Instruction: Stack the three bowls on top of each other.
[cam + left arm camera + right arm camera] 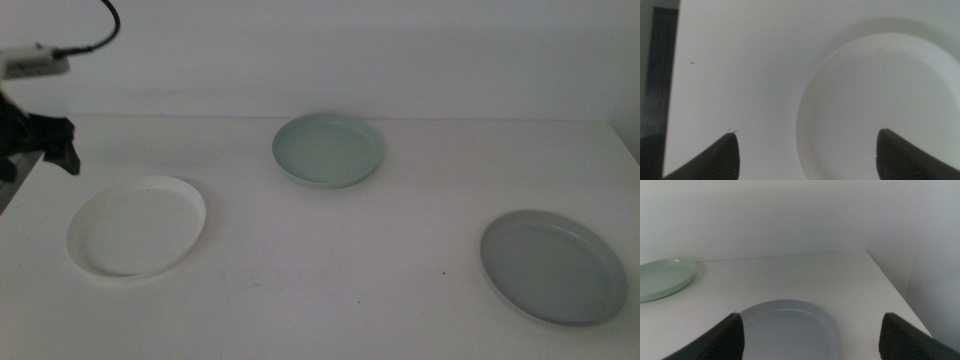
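Three bowls lie well apart on the worktop (330, 270): white bowl (137, 226) left, mint bowl (327, 149) at the back, grey bowl (553, 266) right. The wrist views show the jaws: left gripper (807, 150) open above the white bowl's rim, right gripper (812, 332) open in front of the grey bowl. No writing shows.

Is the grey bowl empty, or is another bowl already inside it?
Empty: the grey bowl shows only its bare inside, also in the right wrist view.

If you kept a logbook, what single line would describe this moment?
stack: not begun | white bowl, mint bowl, grey bowl apart on table | left gripper open above white bowl | right gripper open near grey bowl
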Controlling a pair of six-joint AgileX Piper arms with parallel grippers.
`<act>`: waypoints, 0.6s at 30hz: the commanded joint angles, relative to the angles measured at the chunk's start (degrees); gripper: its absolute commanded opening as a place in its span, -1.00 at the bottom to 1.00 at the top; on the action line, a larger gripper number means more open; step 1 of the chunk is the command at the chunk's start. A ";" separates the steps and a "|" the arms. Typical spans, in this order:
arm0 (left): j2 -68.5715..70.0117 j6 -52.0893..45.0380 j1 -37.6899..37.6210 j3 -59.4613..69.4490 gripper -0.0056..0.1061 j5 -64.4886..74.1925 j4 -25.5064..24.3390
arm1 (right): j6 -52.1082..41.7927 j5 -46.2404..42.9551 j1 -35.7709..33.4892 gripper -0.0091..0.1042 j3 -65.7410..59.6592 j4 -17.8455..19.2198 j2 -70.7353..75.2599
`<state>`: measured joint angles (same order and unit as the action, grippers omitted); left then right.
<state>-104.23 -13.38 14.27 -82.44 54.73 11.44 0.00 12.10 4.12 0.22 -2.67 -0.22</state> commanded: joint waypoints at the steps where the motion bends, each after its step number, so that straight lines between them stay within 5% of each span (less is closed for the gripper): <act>1: -3.26 -0.15 0.10 -1.85 0.78 -0.14 -0.22 | 0.00 -0.47 0.46 0.80 -0.22 0.35 0.22; 18: -16.53 -4.78 0.00 -2.32 0.78 -5.82 1.46 | 0.00 -0.47 0.46 0.80 -0.22 0.35 0.22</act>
<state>-120.33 -17.34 14.27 -84.37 49.40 11.98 0.00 12.10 4.12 0.22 -2.67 -0.22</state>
